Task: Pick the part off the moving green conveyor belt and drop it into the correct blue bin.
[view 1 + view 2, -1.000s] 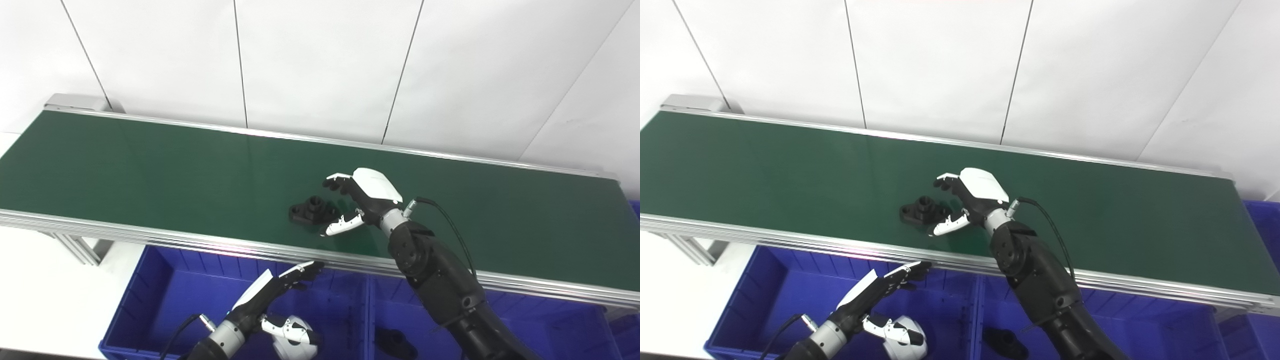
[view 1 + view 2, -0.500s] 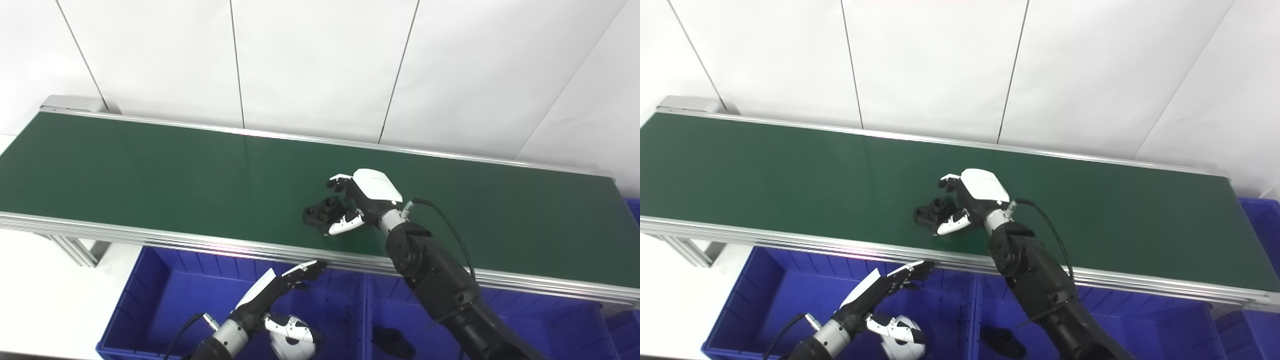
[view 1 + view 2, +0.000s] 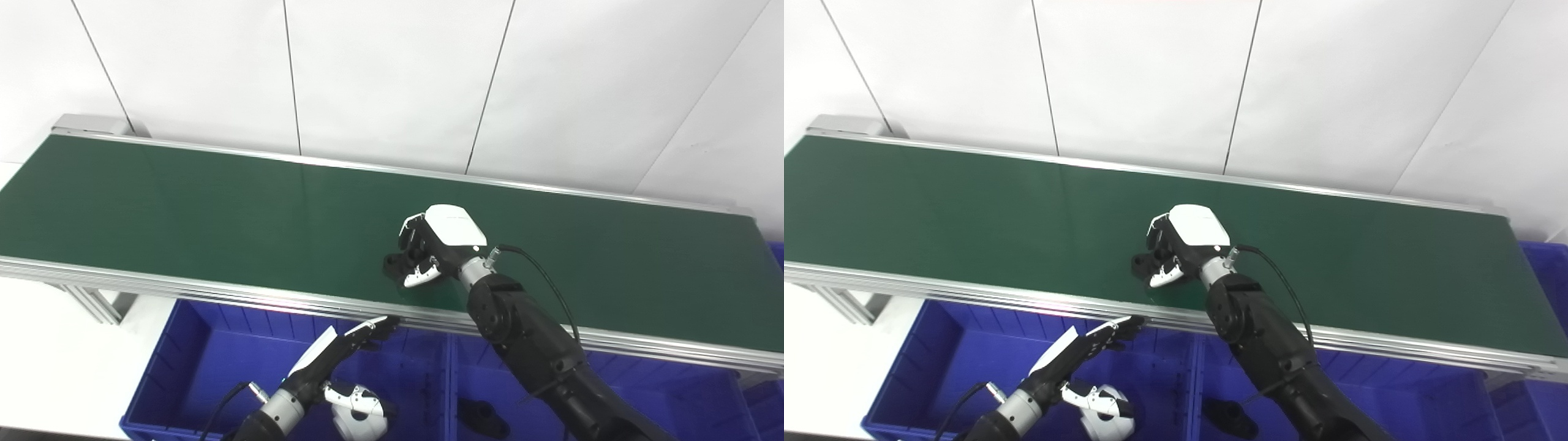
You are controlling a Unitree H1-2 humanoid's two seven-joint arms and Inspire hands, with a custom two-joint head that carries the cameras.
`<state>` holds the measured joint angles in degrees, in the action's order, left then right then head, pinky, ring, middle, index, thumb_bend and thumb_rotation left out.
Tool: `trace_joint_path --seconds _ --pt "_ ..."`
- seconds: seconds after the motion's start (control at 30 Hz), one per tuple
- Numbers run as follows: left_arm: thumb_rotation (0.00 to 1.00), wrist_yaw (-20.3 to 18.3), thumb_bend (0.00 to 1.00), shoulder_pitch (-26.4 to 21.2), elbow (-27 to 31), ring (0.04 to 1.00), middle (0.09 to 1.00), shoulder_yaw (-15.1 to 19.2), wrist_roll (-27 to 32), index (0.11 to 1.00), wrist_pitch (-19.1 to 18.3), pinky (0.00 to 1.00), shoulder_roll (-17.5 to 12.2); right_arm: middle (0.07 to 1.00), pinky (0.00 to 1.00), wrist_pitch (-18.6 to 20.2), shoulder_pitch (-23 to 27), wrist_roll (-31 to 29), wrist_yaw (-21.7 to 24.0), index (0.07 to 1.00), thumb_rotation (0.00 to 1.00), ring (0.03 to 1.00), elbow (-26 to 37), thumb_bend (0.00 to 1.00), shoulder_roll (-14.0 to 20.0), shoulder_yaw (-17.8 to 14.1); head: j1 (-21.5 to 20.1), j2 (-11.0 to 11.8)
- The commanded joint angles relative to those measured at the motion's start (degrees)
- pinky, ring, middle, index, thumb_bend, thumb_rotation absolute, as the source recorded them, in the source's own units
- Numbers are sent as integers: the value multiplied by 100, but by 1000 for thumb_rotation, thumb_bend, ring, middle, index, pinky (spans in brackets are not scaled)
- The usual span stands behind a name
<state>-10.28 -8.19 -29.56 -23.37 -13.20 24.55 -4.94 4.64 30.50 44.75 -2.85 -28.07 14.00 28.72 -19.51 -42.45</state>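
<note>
A black part lies on the green conveyor belt, near its front edge. My right hand is over it with its fingers and thumb closed around it; most of the part is hidden, and it still rests on the belt. The same grasp shows in the right eye view. My left hand is open and empty, held low in front of the belt over the left blue bin.
A second blue bin to the right holds a black part. A white round object lies in the left bin. The belt's metal rail runs between belt and bins. A white wall stands behind.
The part rode the belt rightward into my right hand, and the hand's fingers and thumb closed around it. My left hand has stayed in place.
</note>
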Motion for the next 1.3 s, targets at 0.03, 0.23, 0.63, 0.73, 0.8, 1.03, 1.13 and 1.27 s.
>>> trace_joint_path --seconds 0.03,0.23,0.63,0.73,0.8,1.03,1.13,1.27 --pt "370 69 710 -168 122 860 888 18 -78 887 230 795 19 420 302 -32 99 162 135 529 0 372 249 521 77 71 -10 -13" --pt "349 34 704 -184 93 861 886 39 -33 887 232 800 31 417 293 -45 92 361 263 529 0 362 510 522 167 148 -25 -30" --pt "358 21 710 -141 170 867 888 51 -51 888 214 812 92 418 254 -21 -587 293 274 522 0 330 2129 522 372 -375 23 -126" --pt "351 8 704 -132 195 868 885 34 -34 887 225 820 96 405 229 95 -866 280 301 516 0 306 2644 520 348 -659 59 -159" --pt "351 -20 703 -121 236 869 885 30 -27 888 221 824 95 397 215 81 -1101 258 212 514 0 288 2976 519 327 -875 91 -189" --pt "352 -29 704 -40 489 863 882 33 -136 884 32 809 115 400 205 -176 -1983 30 41 510 0 281 3776 518 424 -1476 197 -302" --pt "343 -55 700 0 601 863 887 32 -152 886 -73 803 107 394 193 -270 -2434 -3 -146 514 0 275 3833 517 417 -1631 194 -383" --pt "354 -149 710 53 744 869 889 61 -83 887 -161 813 98 393 211 -283 -2949 -25 -390 517 0 294 3739 516 349 -1756 188 -463"
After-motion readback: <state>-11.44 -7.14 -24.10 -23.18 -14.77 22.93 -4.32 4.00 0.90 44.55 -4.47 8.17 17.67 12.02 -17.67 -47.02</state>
